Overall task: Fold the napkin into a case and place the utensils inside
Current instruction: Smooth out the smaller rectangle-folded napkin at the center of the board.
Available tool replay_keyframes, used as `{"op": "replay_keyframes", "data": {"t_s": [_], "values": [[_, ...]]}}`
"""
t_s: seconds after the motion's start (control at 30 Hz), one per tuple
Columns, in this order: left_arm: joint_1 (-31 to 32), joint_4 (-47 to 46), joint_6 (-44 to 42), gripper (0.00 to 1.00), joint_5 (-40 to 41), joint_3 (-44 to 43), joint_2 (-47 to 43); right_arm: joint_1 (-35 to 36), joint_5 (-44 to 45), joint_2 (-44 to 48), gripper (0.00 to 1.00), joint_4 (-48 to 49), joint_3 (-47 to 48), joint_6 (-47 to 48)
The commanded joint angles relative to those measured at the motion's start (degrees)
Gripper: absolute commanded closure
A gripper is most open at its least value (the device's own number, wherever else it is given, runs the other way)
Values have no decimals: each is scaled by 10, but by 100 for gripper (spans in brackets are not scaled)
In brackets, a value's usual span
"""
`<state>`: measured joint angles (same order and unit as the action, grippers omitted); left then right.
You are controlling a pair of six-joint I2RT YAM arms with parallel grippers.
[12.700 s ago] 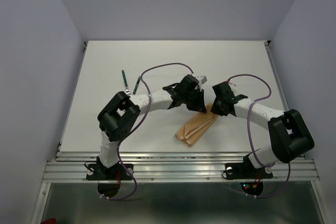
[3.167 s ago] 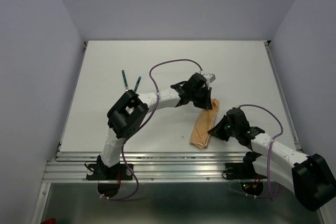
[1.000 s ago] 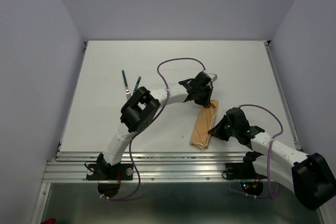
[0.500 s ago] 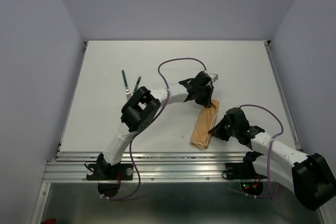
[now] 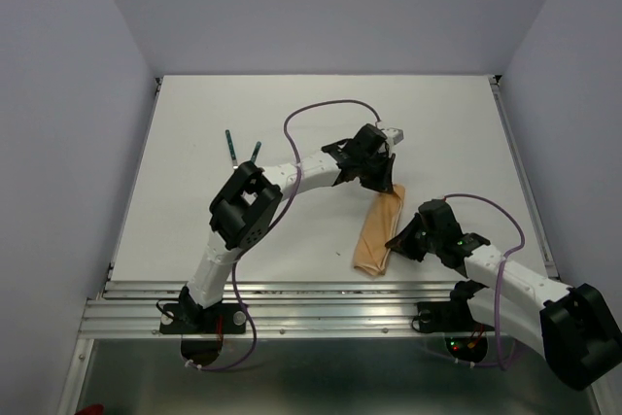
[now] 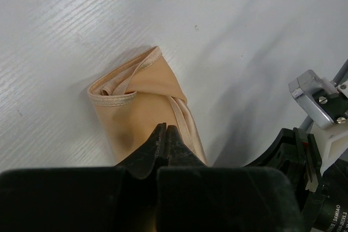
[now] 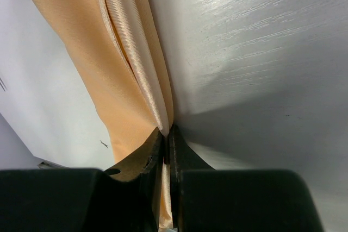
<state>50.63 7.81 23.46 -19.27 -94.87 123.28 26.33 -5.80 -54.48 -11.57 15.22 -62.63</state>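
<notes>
The napkin point(image 5: 377, 232) lies folded into a narrow peach-tan case on the table, its long axis running from near to far. Its far end point(image 6: 138, 88) shows an open fold with a hemmed edge. My left gripper point(image 5: 381, 182) hovers at that far end, shut point(image 6: 165, 129), with nothing between its fingers. At the right edge of the case's near half, my right gripper point(image 5: 397, 240) is shut on a shiny fold of the napkin point(image 7: 130, 47), which runs between its tips point(image 7: 167, 131). Two utensils with dark green handles point(image 5: 231, 146) point(image 5: 255, 153) lie far to the left, apart from both grippers.
The white table point(image 5: 321, 104) is walled in pale lilac on the left, back and right. A metal rail point(image 5: 330, 303) with the arm bases runs along the near edge. A purple cable point(image 5: 321, 109) loops above the left arm.
The left arm has swung, its elbow shifting right and its gripper drawing slightly back from the napkin's far end. The right gripper has moved to the napkin's near half, and the napkin has turned to lie from near to far.
</notes>
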Motion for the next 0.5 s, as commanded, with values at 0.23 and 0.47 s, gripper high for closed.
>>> {"op": "replay_keyframes", "data": {"t_s": [0.23, 0.47], "values": [[-1, -24, 3, 100, -56, 2, 1, 3, 7, 0, 99, 1, 1, 1], [3, -28, 6, 100, -78, -8, 29, 3, 11, 2, 99, -4, 2, -3]]}}
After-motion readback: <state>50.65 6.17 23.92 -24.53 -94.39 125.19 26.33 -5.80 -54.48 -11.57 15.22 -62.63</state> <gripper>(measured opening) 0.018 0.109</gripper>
